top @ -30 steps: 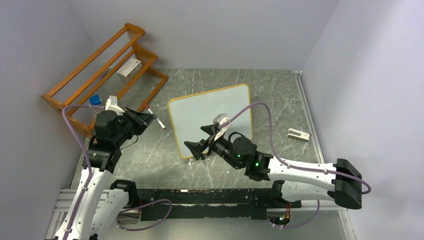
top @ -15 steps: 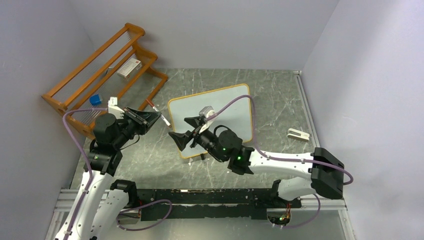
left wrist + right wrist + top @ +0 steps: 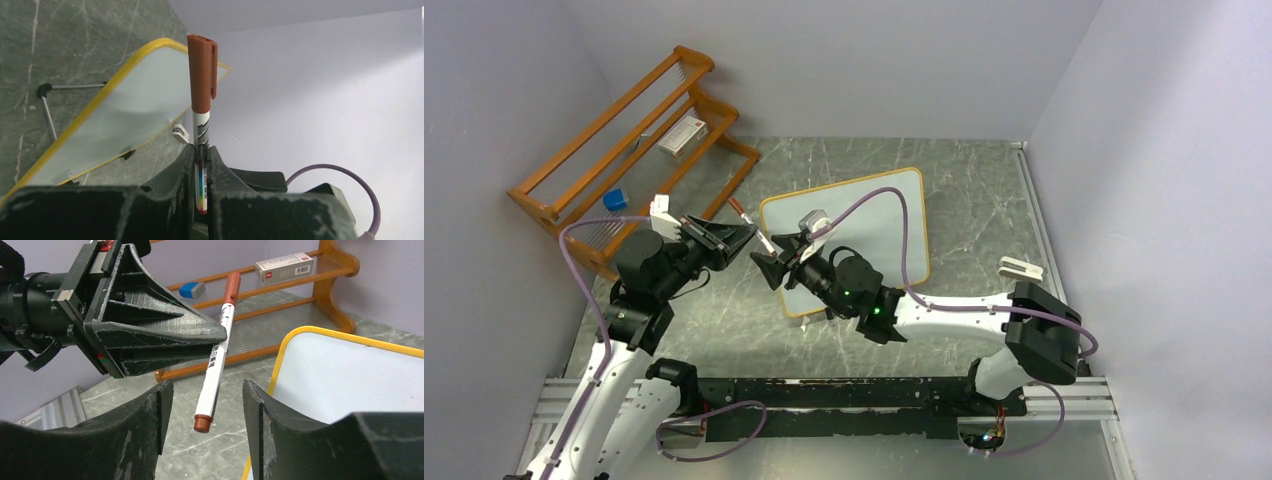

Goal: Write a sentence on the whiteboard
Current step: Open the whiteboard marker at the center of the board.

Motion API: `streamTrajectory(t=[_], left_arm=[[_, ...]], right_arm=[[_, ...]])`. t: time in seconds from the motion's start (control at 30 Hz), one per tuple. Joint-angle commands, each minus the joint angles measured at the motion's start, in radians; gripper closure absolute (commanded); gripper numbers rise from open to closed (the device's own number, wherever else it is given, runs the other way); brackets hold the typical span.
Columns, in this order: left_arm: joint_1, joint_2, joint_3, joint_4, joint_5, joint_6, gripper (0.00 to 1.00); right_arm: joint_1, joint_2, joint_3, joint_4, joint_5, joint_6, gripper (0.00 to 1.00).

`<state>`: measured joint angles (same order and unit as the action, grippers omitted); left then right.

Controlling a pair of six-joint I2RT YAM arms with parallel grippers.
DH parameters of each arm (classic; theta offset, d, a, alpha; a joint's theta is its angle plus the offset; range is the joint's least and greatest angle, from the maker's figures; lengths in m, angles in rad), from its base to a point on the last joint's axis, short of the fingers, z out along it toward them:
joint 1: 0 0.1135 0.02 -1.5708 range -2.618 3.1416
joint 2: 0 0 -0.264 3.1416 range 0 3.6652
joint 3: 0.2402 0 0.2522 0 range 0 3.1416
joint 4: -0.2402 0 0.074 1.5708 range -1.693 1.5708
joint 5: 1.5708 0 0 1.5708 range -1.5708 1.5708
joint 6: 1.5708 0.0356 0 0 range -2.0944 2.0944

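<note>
The whiteboard (image 3: 889,210) stands tilted on the grey table, and its face shows no writing; the sentence is not visible. It also shows in the left wrist view (image 3: 115,115) and the right wrist view (image 3: 350,380). My left gripper (image 3: 746,232) (image 3: 201,150) is shut on a white marker (image 3: 754,225) (image 3: 201,85) with a red-brown cap, held in the air by the board's left edge. My right gripper (image 3: 776,255) (image 3: 205,385) is open. The marker (image 3: 216,365) has its capless tail end between the right jaws, touching neither.
A wooden rack (image 3: 639,140) stands at the back left with a white box (image 3: 682,135) (image 3: 283,267) and a blue block (image 3: 615,200) (image 3: 191,289) on it. A small white object (image 3: 1021,268) lies on the table at the right.
My left gripper has carried the marker to the right, toward the board's left edge. My right arm has swung left across the board, and its open jaws now flank the marker's end.
</note>
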<state>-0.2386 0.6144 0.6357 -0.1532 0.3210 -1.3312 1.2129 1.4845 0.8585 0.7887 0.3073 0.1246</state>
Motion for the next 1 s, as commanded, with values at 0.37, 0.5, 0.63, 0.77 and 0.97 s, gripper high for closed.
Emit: streamTrajectory(t=[0.37, 0.5, 0.63, 0.77, 0.97], left_arm=[[-0.055, -0.006, -0.04, 0.067, -0.018, -0.042, 0.95], [-0.062, -0.007, -0.041, 0.065, -0.02, -0.04, 0.95], [-0.062, -0.005, -0.025, 0.035, -0.038, -0.007, 0.88], [-0.062, 0.002, 0.024, -0.04, -0.072, 0.097, 0.62], [-0.062, 0.044, 0.153, -0.111, -0.126, 0.407, 0.22]], right_arm=[[0.004, 0.024, 0.013, 0.109, 0.06, -0.038, 0.7], [0.004, 0.016, 0.007, 0.103, 0.064, -0.036, 0.93], [0.005, -0.011, -0.006, 0.078, 0.06, -0.036, 1.0], [0.0, -0.078, -0.024, -0.003, 0.053, -0.036, 1.0], [-0.049, -0.229, -0.031, -0.224, -0.016, -0.021, 1.0]])
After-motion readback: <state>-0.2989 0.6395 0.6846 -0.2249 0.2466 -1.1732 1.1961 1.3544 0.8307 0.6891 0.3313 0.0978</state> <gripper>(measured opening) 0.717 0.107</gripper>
